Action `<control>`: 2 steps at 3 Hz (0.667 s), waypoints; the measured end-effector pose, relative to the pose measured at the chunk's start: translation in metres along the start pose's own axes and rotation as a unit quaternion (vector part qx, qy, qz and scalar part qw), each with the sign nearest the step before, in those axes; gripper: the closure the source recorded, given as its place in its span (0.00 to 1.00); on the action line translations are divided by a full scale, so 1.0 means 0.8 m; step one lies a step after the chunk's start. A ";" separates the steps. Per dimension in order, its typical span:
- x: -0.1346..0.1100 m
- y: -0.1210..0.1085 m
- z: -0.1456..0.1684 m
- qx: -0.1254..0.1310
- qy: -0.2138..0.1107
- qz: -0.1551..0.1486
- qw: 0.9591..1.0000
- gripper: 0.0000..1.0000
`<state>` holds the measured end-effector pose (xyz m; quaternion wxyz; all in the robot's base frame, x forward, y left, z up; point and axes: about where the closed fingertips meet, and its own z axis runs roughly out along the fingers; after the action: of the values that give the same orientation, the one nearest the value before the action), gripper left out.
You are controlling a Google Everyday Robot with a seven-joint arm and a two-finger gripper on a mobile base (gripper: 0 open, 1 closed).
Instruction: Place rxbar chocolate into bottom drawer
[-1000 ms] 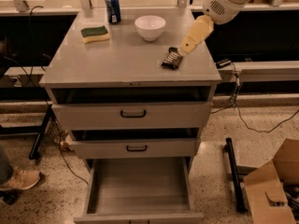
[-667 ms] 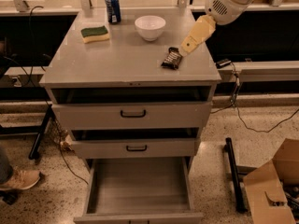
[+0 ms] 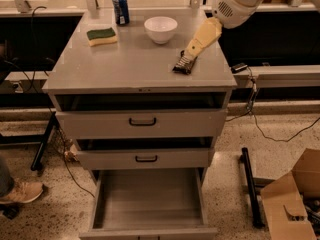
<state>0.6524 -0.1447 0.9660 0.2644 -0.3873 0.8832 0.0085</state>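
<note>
The rxbar chocolate [image 3: 183, 64], a dark flat bar, lies on the grey cabinet top [image 3: 130, 64] near its right edge. My gripper [image 3: 191, 53] reaches down from the upper right on a white arm, and its tan tip is over the bar's far end, well above it. The bottom drawer [image 3: 149, 198] is pulled wide open at floor level, and its plain grey inside is bare.
A white bowl [image 3: 160, 29], a blue can [image 3: 120, 8] and a green-and-yellow sponge [image 3: 101, 35] stand on the cabinet top. The top drawer [image 3: 142, 123] and middle drawer [image 3: 145, 158] are slightly open. A cardboard box [image 3: 295, 199] and a shoe [image 3: 22, 191] are on the floor.
</note>
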 end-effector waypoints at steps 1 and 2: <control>-0.022 0.007 0.064 0.024 0.041 0.051 0.998 0.00; -0.034 0.014 0.116 0.050 0.069 0.104 0.991 0.00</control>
<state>0.7027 -0.0978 0.8972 0.2194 -0.2789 0.9342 -0.0354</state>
